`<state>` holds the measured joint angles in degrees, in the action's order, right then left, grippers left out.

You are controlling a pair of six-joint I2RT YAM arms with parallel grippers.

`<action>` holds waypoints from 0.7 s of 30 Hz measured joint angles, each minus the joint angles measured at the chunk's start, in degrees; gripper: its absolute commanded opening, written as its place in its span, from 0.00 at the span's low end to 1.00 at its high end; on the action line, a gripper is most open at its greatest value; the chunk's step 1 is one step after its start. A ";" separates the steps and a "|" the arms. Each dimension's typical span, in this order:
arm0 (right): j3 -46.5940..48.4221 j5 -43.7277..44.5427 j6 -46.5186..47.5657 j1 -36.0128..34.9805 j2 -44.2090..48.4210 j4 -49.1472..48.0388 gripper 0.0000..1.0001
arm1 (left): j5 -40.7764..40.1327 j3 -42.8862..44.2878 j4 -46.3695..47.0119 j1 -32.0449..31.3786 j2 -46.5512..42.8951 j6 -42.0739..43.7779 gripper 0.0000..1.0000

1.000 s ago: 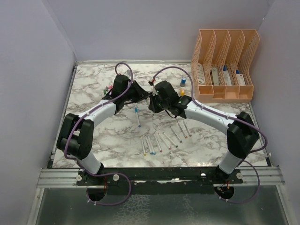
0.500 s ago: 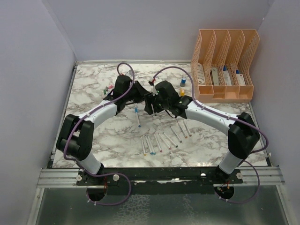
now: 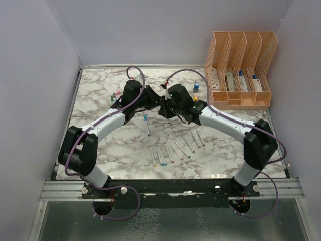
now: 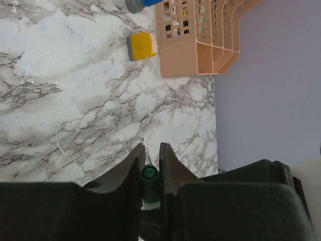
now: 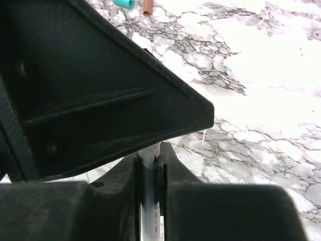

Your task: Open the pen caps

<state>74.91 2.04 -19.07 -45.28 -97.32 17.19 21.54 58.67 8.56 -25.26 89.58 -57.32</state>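
Fingers (image 4: 126,173) of left gripper (image 4: 150,146) pinch green cap (image 4: 149,173) | right gripper (image 5: 149,153) fingers (image 5: 173,165) clamp white barrel (image 5: 148,201) — likely same pen, held above marble table (image 3: 225,135) | opposed grips let cap pull straight off | other pens (image 3: 173,149) lie in a row nearby

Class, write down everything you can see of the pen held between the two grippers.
The pen is slim, with a white plastic-looking barrel bearing small blue print. One end carries a green cap, still on. The left gripper is shut on that capped end, the right gripper on the barrel. It seems held off the marble table, touching nothing else.
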 measured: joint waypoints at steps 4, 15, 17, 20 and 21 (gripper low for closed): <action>0.04 -0.35 -0.17 0.35 0.00 -0.07 0.01 | -0.20 0.00 0.15 0.00 -0.02 0.13 0.00; -5.97 1.42 -1.16 2.67 3.04 -3.37 0.01 | 5.62 11.50 -5.22 0.59 10.60 2.14 0.00; -9.73 1.27 -1.36 2.40 6.21 -0.35 0.01 | 3.54 16.04 -4.85 2.34 14.75 3.45 0.00; -13.40 1.57 -1.75 1.27 10.91 4.31 0.01 | 1.07 20.70 -4.70 7.13 19.69 4.68 0.00; -13.86 1.79 -1.88 0.96 12.17 5.84 0.01 | 0.46 21.07 -4.76 8.46 20.39 4.94 0.00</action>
<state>61.06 3.84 -20.95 -44.31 -85.14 23.03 22.00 79.75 3.79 -16.80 109.97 -52.38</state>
